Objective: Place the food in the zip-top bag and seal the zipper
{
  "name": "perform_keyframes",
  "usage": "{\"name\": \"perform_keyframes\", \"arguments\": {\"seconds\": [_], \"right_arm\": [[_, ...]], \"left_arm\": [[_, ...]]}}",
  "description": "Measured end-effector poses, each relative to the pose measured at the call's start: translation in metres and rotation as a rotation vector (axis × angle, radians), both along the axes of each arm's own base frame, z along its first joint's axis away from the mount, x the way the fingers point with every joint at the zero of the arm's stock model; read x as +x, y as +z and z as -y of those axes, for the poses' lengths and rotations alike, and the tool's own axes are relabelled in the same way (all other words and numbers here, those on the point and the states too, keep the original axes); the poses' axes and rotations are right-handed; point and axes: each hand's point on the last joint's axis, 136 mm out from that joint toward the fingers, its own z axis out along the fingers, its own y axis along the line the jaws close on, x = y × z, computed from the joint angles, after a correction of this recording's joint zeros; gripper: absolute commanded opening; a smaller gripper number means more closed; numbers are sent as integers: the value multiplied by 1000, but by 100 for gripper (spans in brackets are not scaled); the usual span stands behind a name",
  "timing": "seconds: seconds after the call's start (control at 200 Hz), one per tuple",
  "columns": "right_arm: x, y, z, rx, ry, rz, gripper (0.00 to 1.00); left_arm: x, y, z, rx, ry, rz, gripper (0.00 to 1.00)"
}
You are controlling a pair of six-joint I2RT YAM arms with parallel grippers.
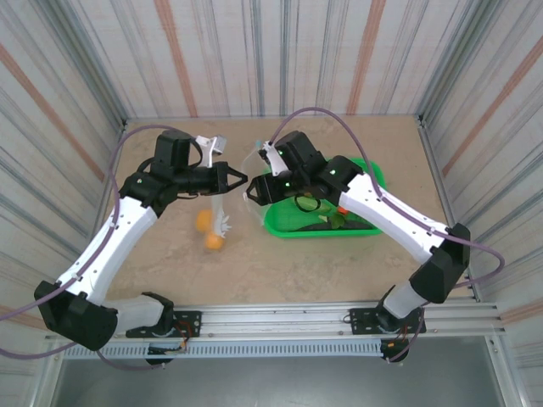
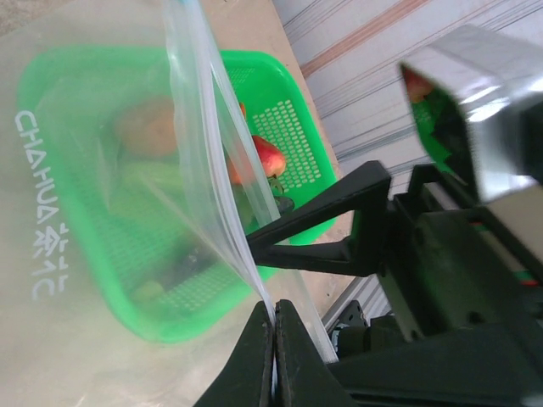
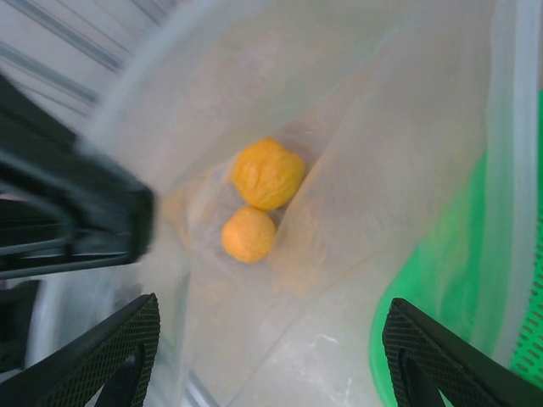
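Clear, thin, floppy plastic zip-top bag (image 2: 85, 280), light and slick, sags around 2 orange toy foods (image 3: 267, 174); left gripper (image 2: 273, 326) clenched on its mouth edge, right gripper (image 3: 273, 322) spread empty; likely best hold is the stiffer zipper strip.

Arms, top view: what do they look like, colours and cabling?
The left arm and right arm have white links with black joints and bases. A lilac cable loops along each. Black fingers carry cross-hatched pads; green lights glow on the right wrist.
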Motion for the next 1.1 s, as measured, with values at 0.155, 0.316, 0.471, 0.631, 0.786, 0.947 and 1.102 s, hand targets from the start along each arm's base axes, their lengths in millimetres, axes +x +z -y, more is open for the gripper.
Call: {"name": "perform_keyframes", "arguments": {"seconds": [0.155, 0.316, 0.471, 0.631, 0.786, 0.947, 1.102], "right_arm": [[-2, 43, 10, 115, 1, 75, 73], [14, 64, 42, 182, -99, 133, 73], [49, 16, 95, 130, -322, 45, 75], [74, -71, 148, 153, -602, -205, 77], [91, -119, 161, 201, -778, -366, 80], [125, -146, 166, 285, -904, -440, 81], [139, -176, 172, 279, -984, -479, 83]], "left_arm": [[1, -9, -2, 15, 11, -15, 0], [3, -15, -5, 29, 28, -22, 0], [5, -14, -8, 37, 44, -9, 0], [3, -10, -10, 40, 48, 13, 0], [2, -8, -12, 40, 50, 26, 0], [0, -8, -14, 49, 46, 38, 0], [-3, -4, -17, 52, 50, 63, 0]]}}
